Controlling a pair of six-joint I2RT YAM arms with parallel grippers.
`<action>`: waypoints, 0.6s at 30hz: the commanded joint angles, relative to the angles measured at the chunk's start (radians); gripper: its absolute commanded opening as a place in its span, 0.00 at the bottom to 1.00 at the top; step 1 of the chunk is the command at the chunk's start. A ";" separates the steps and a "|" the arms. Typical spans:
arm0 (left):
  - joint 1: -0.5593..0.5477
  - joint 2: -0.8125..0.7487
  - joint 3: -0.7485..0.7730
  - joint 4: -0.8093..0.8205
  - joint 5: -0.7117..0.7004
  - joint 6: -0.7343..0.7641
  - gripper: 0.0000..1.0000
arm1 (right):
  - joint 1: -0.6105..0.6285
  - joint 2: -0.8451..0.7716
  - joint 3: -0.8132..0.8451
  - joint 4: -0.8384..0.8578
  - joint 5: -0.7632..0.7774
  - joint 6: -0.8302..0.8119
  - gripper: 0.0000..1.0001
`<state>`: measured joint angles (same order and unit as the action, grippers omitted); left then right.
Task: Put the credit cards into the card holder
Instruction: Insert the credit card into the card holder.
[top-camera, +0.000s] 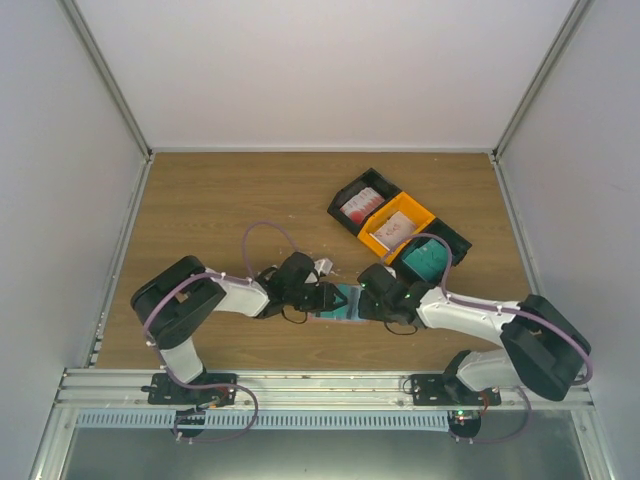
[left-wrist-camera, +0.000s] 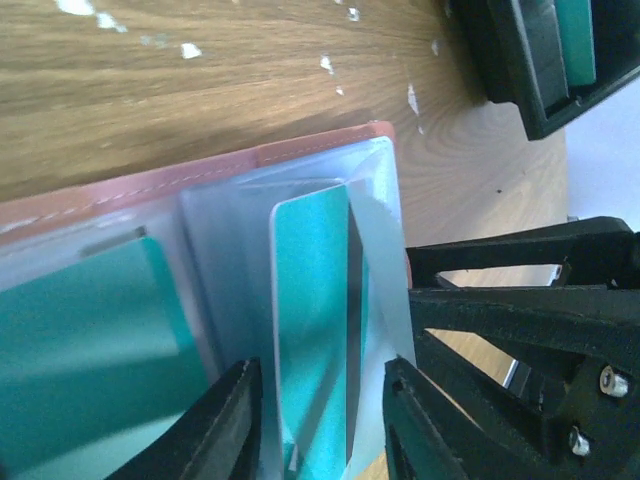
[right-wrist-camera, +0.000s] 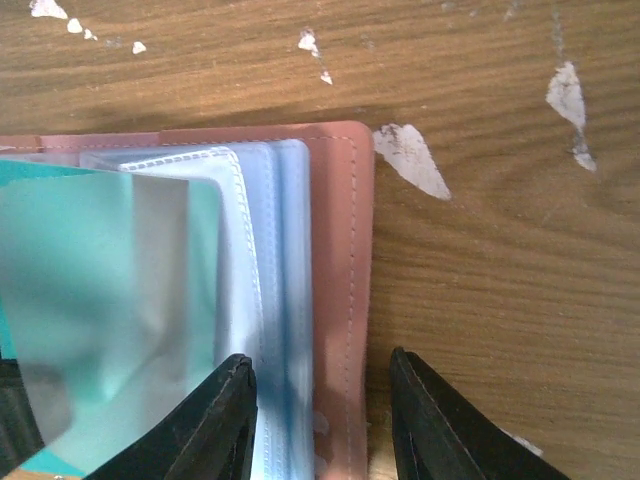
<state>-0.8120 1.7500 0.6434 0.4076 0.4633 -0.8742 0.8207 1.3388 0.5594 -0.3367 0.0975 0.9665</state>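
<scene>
The card holder (top-camera: 343, 303) lies open on the wooden table between both grippers. In the left wrist view its salmon edge (left-wrist-camera: 200, 176) frames pale blue sleeves. A teal credit card (left-wrist-camera: 312, 320) with a black stripe stands part-way in a sleeve, between the spread jaws of my left gripper (left-wrist-camera: 315, 425). A second teal card (left-wrist-camera: 80, 330) sits in the sleeve to the left. My right gripper (right-wrist-camera: 320, 415) is open, its jaws straddling the holder's salmon right edge (right-wrist-camera: 342, 250). A teal card (right-wrist-camera: 110, 290) shows under a clear flap there.
Three bins stand at the back right: a black one (top-camera: 362, 203) with red-and-white cards, an orange one (top-camera: 397, 228) with whitish-pink cards, a black one (top-camera: 432, 258) with teal cards. Small white scraps (right-wrist-camera: 410, 160) dot the table. The right gripper's fingers (left-wrist-camera: 520, 320) crowd the left wrist view.
</scene>
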 joint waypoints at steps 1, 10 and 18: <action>-0.016 -0.081 -0.004 -0.156 -0.105 0.045 0.39 | -0.021 -0.025 -0.018 -0.046 -0.018 0.004 0.38; -0.028 -0.131 -0.025 -0.193 -0.155 0.038 0.51 | -0.028 -0.036 -0.048 0.004 -0.042 -0.009 0.39; -0.035 -0.043 0.041 -0.222 -0.141 0.063 0.45 | -0.031 -0.006 -0.053 0.041 -0.064 -0.025 0.38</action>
<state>-0.8364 1.6573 0.6590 0.2207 0.3466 -0.8368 0.7971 1.3079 0.5289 -0.3088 0.0502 0.9535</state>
